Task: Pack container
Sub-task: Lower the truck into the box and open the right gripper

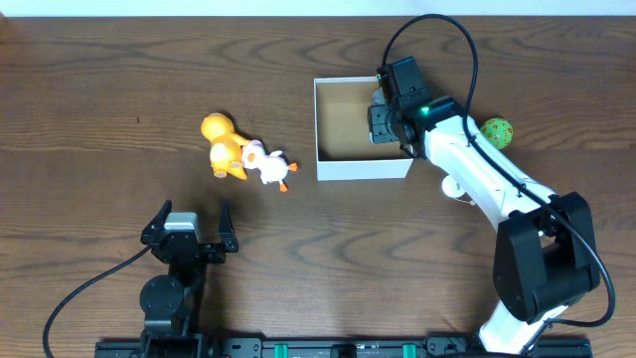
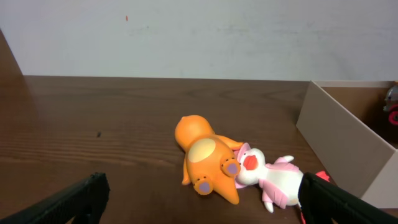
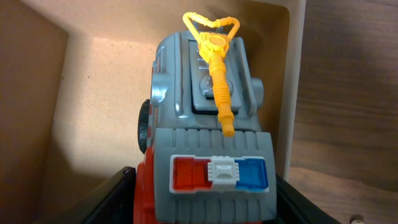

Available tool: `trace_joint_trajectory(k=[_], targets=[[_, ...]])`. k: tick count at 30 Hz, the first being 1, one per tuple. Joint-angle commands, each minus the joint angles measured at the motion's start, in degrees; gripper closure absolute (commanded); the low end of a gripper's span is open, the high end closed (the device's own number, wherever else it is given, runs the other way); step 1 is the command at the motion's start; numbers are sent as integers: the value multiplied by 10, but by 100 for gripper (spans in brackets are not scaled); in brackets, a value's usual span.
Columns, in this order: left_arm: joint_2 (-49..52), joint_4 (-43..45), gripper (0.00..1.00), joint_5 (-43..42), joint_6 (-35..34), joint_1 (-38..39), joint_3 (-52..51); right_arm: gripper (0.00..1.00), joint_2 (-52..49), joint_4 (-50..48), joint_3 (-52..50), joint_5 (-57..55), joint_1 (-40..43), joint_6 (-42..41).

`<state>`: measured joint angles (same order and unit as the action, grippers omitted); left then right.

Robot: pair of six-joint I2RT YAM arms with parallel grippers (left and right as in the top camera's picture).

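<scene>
The container (image 1: 363, 167), a square white box with a brown inside, stands at the table's upper right; it also shows in the left wrist view (image 2: 348, 140) and the right wrist view (image 3: 56, 93). My right gripper (image 1: 390, 121) is inside it at its right wall, shut on a grey and red toy truck (image 3: 208, 134) with a yellow nozzle and red-blue lights. An orange plush toy (image 1: 223, 147) and a white and pink plush toy (image 1: 268, 166) lie touching, left of the container. My left gripper (image 1: 189, 231) is open and empty below them.
A green patterned ball (image 1: 497, 131) lies right of the container, beside my right arm. A small white object (image 1: 455, 187) lies partly under that arm. The plush toys also show in the left wrist view (image 2: 208, 158).
</scene>
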<state>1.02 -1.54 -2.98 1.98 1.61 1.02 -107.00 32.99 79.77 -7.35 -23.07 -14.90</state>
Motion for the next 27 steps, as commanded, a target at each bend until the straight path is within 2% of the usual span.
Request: trace_joint_trajectory(k=[1, 4, 10, 15, 27], targets=[[0, -23, 2, 6, 8, -2, -8, 67, 0, 0, 3, -14, -6, -10], [0, -23, 2, 6, 8, -2, -8, 65, -1, 0, 2, -14, -6, -10], [0, -23, 2, 6, 8, -2, -8, 47, -17, 0, 2, -14, -6, -10], [0, -23, 2, 6, 8, -2, -8, 39, -24, -10, 2, -12, -6, -10], [0, -23, 2, 6, 8, -2, -8, 36, -24, -37, 2, -8, -6, -10]])
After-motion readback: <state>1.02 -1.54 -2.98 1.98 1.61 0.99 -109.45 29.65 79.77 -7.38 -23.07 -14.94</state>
